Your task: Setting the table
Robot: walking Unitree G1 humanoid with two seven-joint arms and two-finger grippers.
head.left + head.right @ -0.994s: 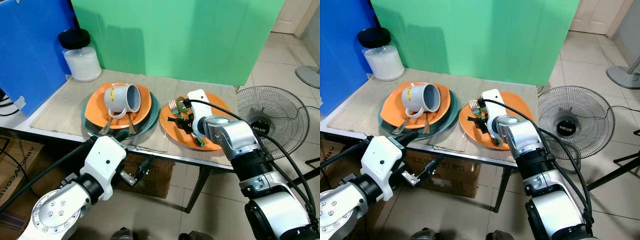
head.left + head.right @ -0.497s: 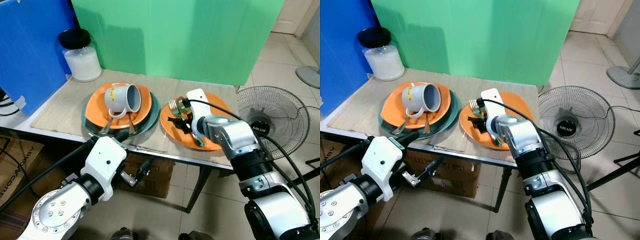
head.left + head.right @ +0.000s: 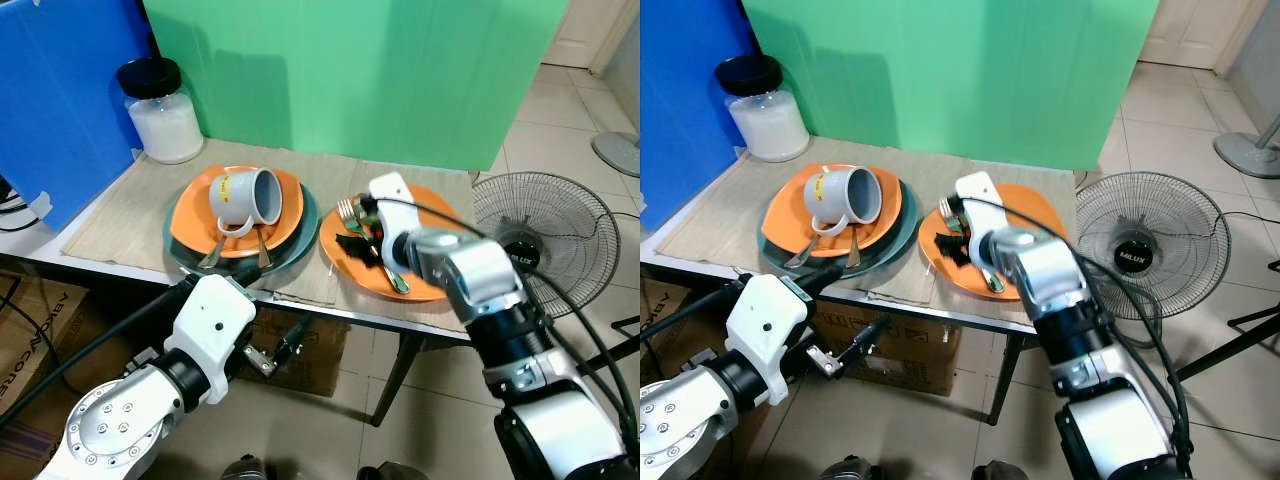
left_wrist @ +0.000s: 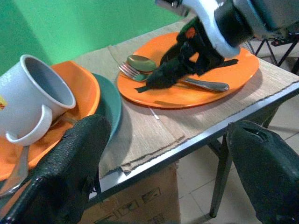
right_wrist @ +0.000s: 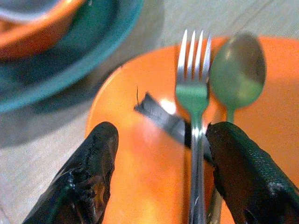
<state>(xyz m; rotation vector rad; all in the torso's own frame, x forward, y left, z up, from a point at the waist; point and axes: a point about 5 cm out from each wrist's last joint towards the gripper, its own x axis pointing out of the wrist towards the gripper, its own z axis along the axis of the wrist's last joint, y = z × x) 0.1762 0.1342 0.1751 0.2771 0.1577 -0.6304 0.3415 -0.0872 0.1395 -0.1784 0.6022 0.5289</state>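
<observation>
The fork [image 5: 194,93] is lying beside the spoon [image 5: 236,77] on the orange plate [image 3: 440,285], which is sitting on the bench [image 3: 120,215] just right of the stacked plates [image 3: 295,235] carrying the tipped mug [image 3: 243,197].

The right claw [image 5: 161,179] is hovering low over that plate, its 2 fingers spread wide and holding nothing, with the fork's handle running between them nearer one finger. This looks like the cutlery pick-up step; the next move is probably calling for a slight descent and a centred close on the handle alone, leaving the spoon behind.

The left claw [image 4: 163,172] is hanging in front of the bench edge, open and empty.

A dark strip [image 5: 161,119] under the fork is too blurred to identify, and the right claw is hiding the handles' middles in the head views.
</observation>
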